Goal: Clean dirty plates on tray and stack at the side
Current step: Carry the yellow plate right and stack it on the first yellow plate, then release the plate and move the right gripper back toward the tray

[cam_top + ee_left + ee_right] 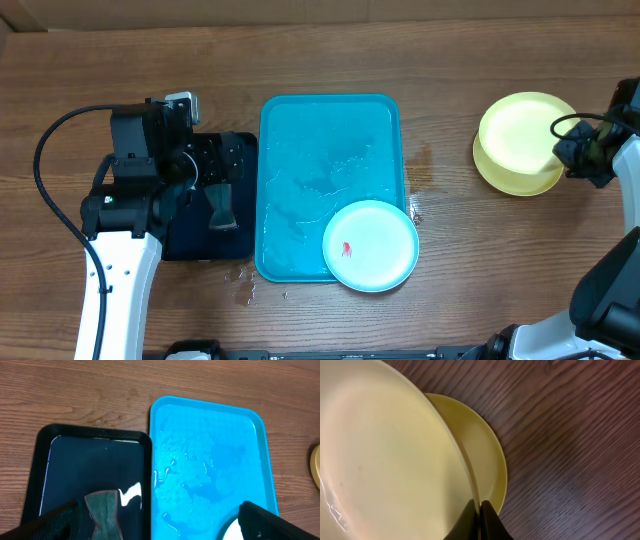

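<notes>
The turquoise tray (320, 150) (210, 450) lies wet at the table's middle. A light-blue-rimmed plate (370, 245) (231, 532) with a small red smear rests on its near right corner, overhanging the rim. At the far right, two pale yellow plates sit one over the other: the upper one (525, 130) (385, 450) is tilted over the lower one (515, 180) (482, 460). My right gripper (566, 150) (480, 510) is shut on the upper plate's rim. My left gripper (205, 170) (160, 527) hangs open, above the black tray.
A black tray (180, 245) (45, 460) holding water and a grey-green sponge (222, 208) (104, 512) stands just left of the turquoise tray. Water drops (240, 290) lie on the wood near the front, and a damp patch (420, 165) sits right of the tray.
</notes>
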Tool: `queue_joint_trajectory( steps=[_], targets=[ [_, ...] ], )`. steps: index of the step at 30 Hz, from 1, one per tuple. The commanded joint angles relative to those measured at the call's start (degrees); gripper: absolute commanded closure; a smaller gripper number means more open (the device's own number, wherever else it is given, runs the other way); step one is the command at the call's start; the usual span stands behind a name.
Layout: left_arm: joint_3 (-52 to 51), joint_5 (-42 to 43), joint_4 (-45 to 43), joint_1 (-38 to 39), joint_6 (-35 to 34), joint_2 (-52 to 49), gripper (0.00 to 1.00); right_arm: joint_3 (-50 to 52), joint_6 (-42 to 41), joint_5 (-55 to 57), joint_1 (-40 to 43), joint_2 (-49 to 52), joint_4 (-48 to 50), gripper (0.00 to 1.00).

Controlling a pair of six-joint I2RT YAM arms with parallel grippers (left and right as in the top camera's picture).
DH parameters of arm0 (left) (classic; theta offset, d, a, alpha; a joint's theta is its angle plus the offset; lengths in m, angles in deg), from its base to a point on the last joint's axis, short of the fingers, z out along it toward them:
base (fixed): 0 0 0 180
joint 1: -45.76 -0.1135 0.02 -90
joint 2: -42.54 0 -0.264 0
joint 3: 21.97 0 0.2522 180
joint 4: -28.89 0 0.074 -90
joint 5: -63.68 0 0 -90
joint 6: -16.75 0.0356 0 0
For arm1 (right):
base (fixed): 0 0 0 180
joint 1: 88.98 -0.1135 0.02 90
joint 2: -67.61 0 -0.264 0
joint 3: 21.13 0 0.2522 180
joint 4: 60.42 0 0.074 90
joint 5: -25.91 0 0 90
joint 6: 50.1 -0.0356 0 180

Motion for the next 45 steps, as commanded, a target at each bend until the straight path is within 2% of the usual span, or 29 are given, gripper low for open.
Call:
queue_joint_trajectory(
  steps=[1, 7, 8, 9, 10, 14, 22, 24, 31, 38, 42, 45],
  targets=[
    [1.03, 1.09, -0.02, -0.31, 1.31, 0.13, 0.00, -0.09, -1.36, 2.95, -0.09, -0.79, 0.37, 0.96],
    [1.03, 1.11, 0.02, -0.31, 1.29, 0.13, 0.00, -0.07, -1.53, 3.02, -0.09, 0.46, 0.37, 0.96],
    [1.03, 1.11, 0.02, -0.31, 1.29, 0.13, 0.00, -0.07, -1.53, 2.99, -0.09, 0.63, 0.35, 0.85],
    [1.03, 1.11, 0.00, -0.31, 1.29, 0.13, 0.00, -0.07, -1.51, 2.82, -0.09, 0.72, 0.35, 0.58],
    [1.03, 1.11, 0.00, -0.31, 1.29, 0.13, 0.00, -0.07, -1.53, 2.75, -0.09, 0.72, 0.35, 0.45],
    [1.03, 1.09, 0.15, -0.31, 1.31, 0.13, 0.00, -0.13, -1.51, 0.92, -0.09, 0.70, 0.15, 0.45],
    [1.03, 1.09, 0.33, -0.31, 1.31, 0.13, 0.00, -7.32, -1.46, -7.65, -1.01, -2.56, -8.13, 0.60],
    [1.03, 1.11, 0.39, -0.31, 1.31, 0.13, 0.00, -7.61, -1.44, -10.54, -2.36, -4.66, -9.64, 0.60],
    [1.03, 1.09, 0.39, -0.31, 1.31, 0.13, 0.00, -6.99, 1.18, -14.21, -14.58, -7.82, -17.22, 0.60],
    [1.03, 1.07, 0.42, -0.31, 1.33, 0.13, 0.00, 2.54, 0.92, -14.47, -29.44, -7.80, -18.51, 0.60],
    [1.03, 1.11, 0.46, -0.31, 1.31, 0.13, 0.00, 12.20, -2.16, -14.80, -36.44, -7.82, -14.60, 0.50],
    [1.03, 1.09, 0.42, -0.31, 1.33, 0.13, 0.00, 17.70, -3.28, -15.82, -39.71, -7.82, -10.78, 0.32]
  ],
)
